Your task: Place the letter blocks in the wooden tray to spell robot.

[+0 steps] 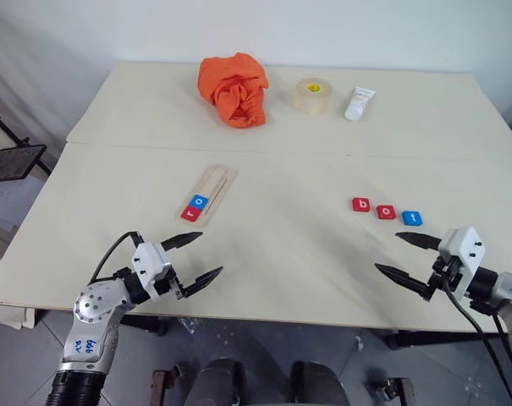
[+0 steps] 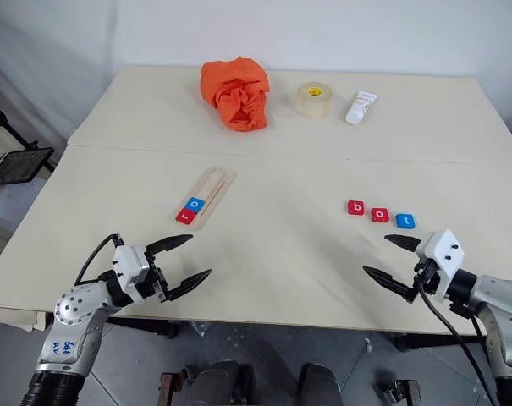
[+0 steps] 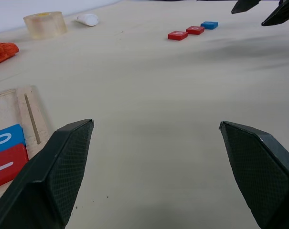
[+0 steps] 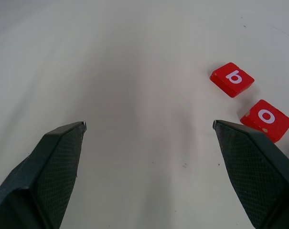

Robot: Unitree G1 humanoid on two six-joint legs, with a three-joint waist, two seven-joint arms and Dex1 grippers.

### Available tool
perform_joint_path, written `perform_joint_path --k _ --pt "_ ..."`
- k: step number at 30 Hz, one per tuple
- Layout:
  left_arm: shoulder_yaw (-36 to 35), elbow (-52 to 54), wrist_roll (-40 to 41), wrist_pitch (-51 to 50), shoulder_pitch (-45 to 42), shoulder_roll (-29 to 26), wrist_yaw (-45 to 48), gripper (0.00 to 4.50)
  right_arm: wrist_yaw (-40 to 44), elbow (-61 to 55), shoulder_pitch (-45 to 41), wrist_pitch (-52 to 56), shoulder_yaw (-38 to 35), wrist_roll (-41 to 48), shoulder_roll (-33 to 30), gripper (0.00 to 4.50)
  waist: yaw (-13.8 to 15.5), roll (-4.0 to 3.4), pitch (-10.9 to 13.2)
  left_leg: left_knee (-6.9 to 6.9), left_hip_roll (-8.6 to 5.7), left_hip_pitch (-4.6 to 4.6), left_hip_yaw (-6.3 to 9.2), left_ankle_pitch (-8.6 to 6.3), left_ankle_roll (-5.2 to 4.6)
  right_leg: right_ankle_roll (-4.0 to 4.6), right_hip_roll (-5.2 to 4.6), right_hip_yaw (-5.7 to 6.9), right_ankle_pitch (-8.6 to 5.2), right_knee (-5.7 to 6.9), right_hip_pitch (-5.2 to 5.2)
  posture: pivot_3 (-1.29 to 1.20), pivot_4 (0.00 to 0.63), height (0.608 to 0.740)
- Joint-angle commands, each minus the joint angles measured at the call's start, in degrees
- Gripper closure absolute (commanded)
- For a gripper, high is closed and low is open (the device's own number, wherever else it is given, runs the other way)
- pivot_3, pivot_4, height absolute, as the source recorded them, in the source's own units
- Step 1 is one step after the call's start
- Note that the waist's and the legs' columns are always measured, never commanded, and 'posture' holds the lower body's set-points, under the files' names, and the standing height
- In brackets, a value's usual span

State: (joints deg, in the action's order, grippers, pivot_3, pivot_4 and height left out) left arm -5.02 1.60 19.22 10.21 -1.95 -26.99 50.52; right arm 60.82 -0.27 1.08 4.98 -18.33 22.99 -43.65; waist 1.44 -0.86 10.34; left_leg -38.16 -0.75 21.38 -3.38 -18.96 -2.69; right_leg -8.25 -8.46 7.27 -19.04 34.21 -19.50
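Left end effector [image 1: 196, 258]: fingers spread, empty, hovering over pale desk [image 1: 289, 254]. Long pale-wood tray [image 1: 209, 193] lies just ahead of it, holding red "r" tile [image 1: 190, 214] and blue "o" tile [image 1: 198, 202] touching at its near end. Right end effector [image 1: 406, 256]: fingers spread, empty. Just ahead of it, apart on desk in a row: red "b" tile [image 1: 360, 204], red "o" tile [image 1: 386, 211], blue "t" tile [image 1: 412, 218]

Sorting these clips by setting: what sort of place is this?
Probably a lab or test workspace: a plain pale table against a bare white wall, holding only letter blocks, a wooden tray, tape roll, white squeeze tube and orange cloth.
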Motion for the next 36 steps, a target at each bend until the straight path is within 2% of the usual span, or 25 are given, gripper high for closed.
perform_joint_path --k 1,10,24,31,36 --pt "0.04 2.56 -0.88 0.53 -0.81 0.73 -2.50 0.00 -0.19 -1.80 -0.29 -0.40 -0.33 1.36 0.41 0.04 0.00 0.00 0.00 0.00 0.00 0.00 0.00 0.00 0.00 0.00 0.00 0.00 0.00 0.00 0.00 0.00 0.150 0.740" --pt "-3.58 11.10 -1.14 -7.08 3.48 -2.55 -7.68 0.00 1.70 2.46 -4.41 -0.60 -0.02 1.53 -0.62 0.04 -0.11 0.02 0.01 0.01 0.02 -0.04 0.01 0.00 0.00 0.00 0.02 -0.01 0.00 0.05 0.00 0.00 0.150 0.740" --pt "-16.85 20.74 1.91 -17.18 14.26 -6.56 -13.16 0.00 5.89 13.09 -15.13 -4.53 6.20 -0.35 0.96 0.04 -0.22 0.16 0.11 -0.03 0.02 -0.05 -0.01 -0.02 -0.02 0.00 -0.02 -0.07 0.00 0.00 0.03 0.00 0.150 0.740" --pt "-15.93 23.90 2.15 -31.56 7.87 -7.96 -20.56 0.00 7.01 16.77 -18.76 -6.01 7.67 -1.20 1.53 0.04 -0.02 0.18 0.12 -0.06 0.02 -0.04 0.01 -0.01 -0.01 0.00 -0.01 -0.07 0.00 0.04 0.04 0.00 0.150 0.740" --pt "-10.98 22.93 2.58 -50.40 -7.62 -9.94 -26.85 0.00 7.77 16.72 -19.02 -5.72 8.63 -1.19 1.35 0.04 0.12 0.21 0.13 -0.11 -0.01 -0.03 0.13 -0.01 -0.01 0.00 -0.01 -0.02 0.00 0.26 0.01 0.00 0.150 0.740"
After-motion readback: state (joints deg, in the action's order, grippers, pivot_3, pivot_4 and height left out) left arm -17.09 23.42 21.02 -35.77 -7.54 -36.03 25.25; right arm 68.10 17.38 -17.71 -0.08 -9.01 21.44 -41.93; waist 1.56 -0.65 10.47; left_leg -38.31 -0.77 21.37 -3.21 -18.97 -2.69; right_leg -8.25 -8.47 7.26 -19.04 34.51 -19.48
